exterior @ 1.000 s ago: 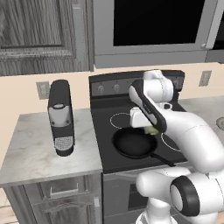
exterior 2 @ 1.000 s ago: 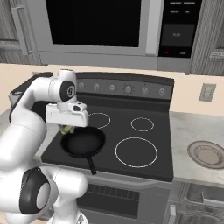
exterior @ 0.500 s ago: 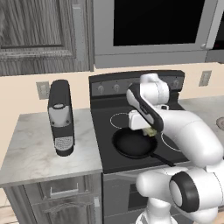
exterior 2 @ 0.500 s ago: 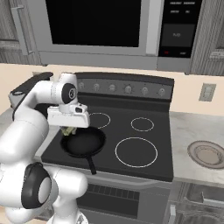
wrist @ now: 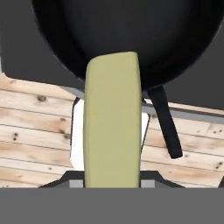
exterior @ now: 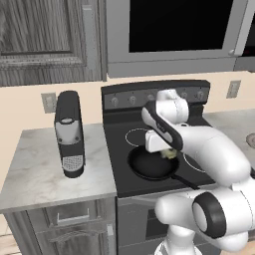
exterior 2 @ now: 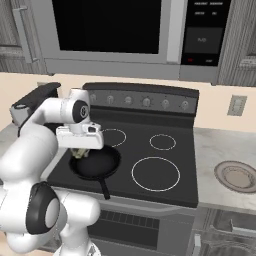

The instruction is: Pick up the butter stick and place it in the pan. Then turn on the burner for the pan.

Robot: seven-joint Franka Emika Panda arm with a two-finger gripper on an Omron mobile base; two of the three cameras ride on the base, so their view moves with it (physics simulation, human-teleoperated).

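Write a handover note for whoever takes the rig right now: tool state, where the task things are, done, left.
Tool: shut on the butter stick, held over the pan's far-left rim in the right base view.
Butter stick: off the counter, in the grasp, above the pan; in the hand view it points toward the pan's dark inside. Not yet released.
Pan: on the stove's front left burner, handle toward the front edge.
Done: pick-up and carry to the pan.
Left: lower and release the butter inside the pan, pull back, then turn the knob for that burner. Which knob fits cannot be told from the pictures.
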